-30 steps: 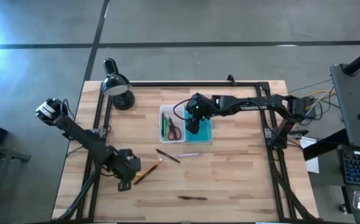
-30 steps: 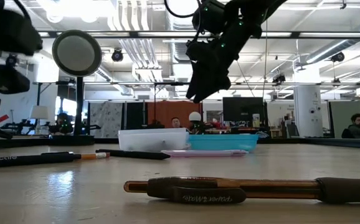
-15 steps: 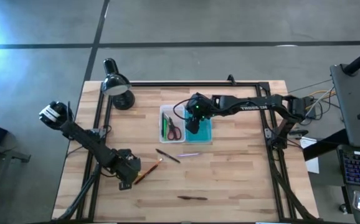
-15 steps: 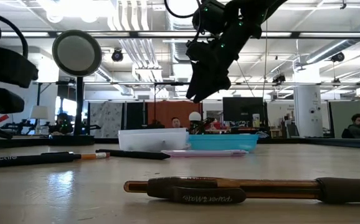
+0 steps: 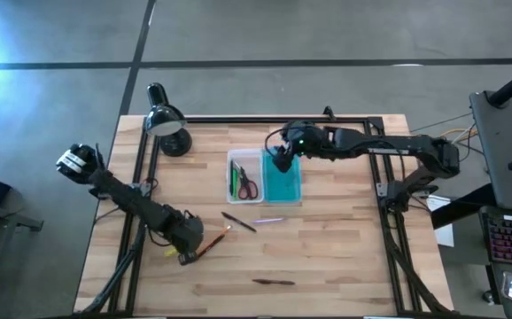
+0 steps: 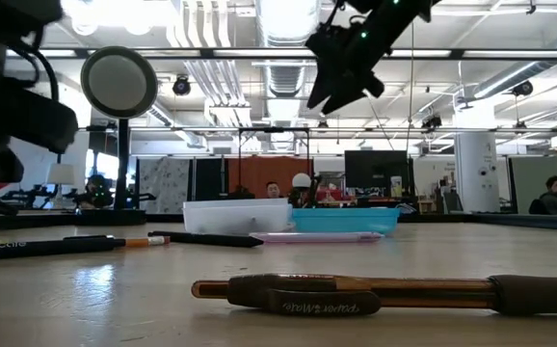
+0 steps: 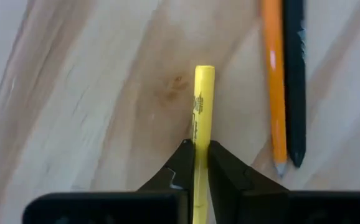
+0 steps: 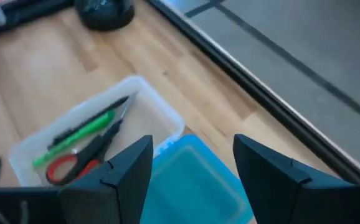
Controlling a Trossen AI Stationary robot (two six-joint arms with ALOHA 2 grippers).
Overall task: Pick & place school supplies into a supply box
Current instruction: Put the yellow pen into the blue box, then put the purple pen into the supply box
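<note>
My left gripper (image 7: 197,152) is near the table's front left (image 5: 185,246), shut on a yellow pencil (image 7: 203,99). An orange pencil (image 7: 272,81) and a black pen (image 7: 294,81) lie side by side on the wood beside it. The supply box stands mid-table. Its clear tray half (image 5: 244,177) holds a green pen (image 8: 80,135) and red-handled scissors (image 8: 83,158); its teal lid half (image 5: 284,184) lies open beside it. My right gripper (image 5: 280,159) hangs open above the box's far end, touching nothing. My left gripper pinches the yellow pencil's shaft (image 7: 200,144) between its two fingertips, one on each side. The fingers come from above, and the pencil runs on past them to its flat end (image 7: 205,70). I cannot tell whether the pencil is lifted off the wood.
A black desk lamp (image 5: 166,124) stands at the far left corner. A dark pen (image 5: 238,221) and a lilac pen (image 5: 269,221) lie just in front of the box. A brown pen (image 5: 274,282) lies near the front edge. A black frame runs along the table's edges.
My left gripper has shut on the yellow pencil after lowering a little. My right gripper has risen and drawn toward the far edge, from above the teal lid to above the box's far end, staying open.
</note>
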